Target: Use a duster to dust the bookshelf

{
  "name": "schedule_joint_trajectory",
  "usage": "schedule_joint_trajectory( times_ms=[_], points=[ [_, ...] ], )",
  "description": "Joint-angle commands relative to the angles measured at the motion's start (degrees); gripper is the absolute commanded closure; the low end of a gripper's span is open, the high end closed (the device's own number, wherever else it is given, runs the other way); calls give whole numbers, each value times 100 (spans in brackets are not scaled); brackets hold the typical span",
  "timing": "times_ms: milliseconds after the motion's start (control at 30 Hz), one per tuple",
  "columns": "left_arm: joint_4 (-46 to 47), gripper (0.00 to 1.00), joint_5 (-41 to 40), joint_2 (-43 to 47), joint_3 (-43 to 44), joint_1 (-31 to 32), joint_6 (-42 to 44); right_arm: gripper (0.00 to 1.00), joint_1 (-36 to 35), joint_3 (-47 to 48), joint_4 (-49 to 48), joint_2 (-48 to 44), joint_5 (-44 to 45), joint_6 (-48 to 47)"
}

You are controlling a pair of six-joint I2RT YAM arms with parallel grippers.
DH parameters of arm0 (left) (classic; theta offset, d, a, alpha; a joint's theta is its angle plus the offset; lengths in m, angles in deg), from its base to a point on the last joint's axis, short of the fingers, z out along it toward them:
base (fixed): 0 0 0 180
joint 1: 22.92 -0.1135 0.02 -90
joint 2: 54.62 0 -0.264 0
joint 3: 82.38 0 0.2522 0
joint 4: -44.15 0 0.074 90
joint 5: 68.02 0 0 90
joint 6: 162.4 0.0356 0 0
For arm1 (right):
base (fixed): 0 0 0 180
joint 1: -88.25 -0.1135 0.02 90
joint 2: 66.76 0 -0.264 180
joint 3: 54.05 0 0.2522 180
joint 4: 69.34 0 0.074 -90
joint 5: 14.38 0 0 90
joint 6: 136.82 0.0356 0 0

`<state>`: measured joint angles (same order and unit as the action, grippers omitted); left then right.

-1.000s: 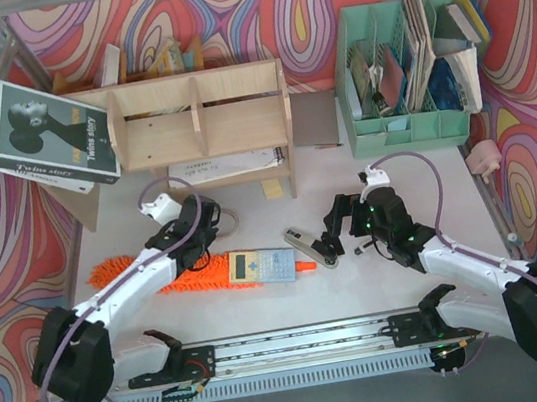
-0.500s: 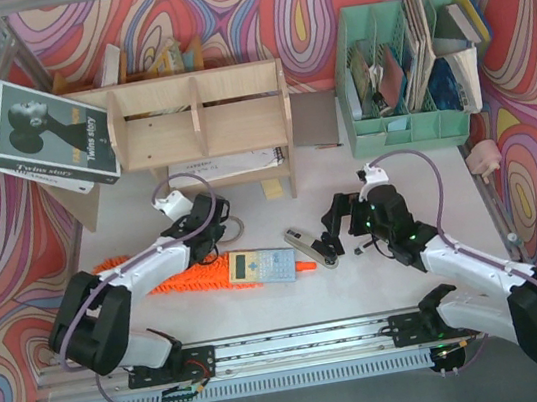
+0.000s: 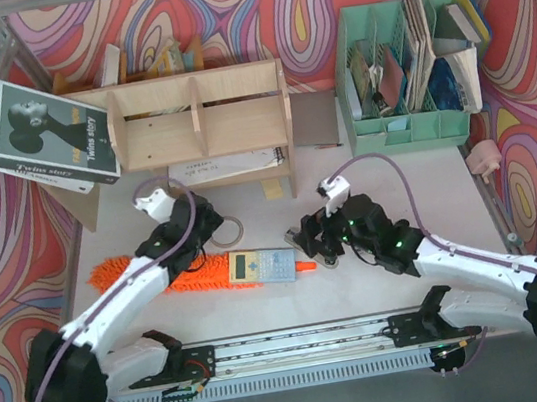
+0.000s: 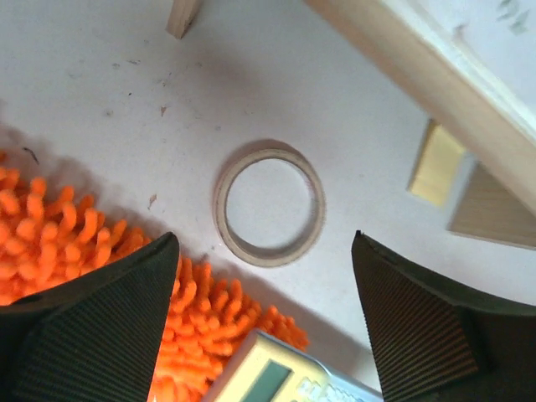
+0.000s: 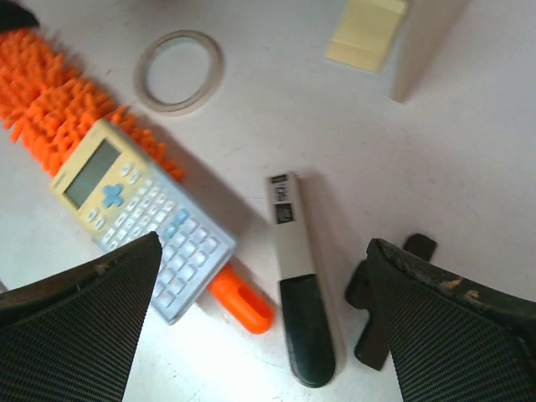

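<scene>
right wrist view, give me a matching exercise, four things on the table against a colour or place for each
1 duster
2 calculator
3 tape ring
4 sticky notes

a pale yellow block
b lying on top of another item
c bright orange and fluffy
d flat loop on the bare table

Pairs: 1-c, 2-b, 3-d, 4-a

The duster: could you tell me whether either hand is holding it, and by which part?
Neither holds anything. The left hand and right hand are open and empty; the duster lies on the table.
</scene>
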<state>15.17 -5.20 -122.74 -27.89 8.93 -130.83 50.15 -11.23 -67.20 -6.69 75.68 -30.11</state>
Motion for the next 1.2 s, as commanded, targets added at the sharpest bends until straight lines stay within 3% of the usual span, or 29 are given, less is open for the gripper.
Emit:
schedule_joint_trajectory(
  times_ms=[0,167,400,600,1167],
  points=[
    [-813,16,-4,919,-142,-17,277,1,-610,143,-248,17,475,-973],
    [-1173,2,149,1789,-375,-30,714,1,-1237,-29,-843,-10,88,-1820],
    [-1491,2,246,2486,-717,-265,1007,1,-1841,501,-566,801,-271,-2764],
    [-1411,2,480,2857,-1020,-592,1077,1,-1893,934,-459,1500,-500,-3212],
    [-1350,2,661,3216,-1451,-768,1140,1,-2051,1925,-313,3083,-608,-3507]
  ],
)
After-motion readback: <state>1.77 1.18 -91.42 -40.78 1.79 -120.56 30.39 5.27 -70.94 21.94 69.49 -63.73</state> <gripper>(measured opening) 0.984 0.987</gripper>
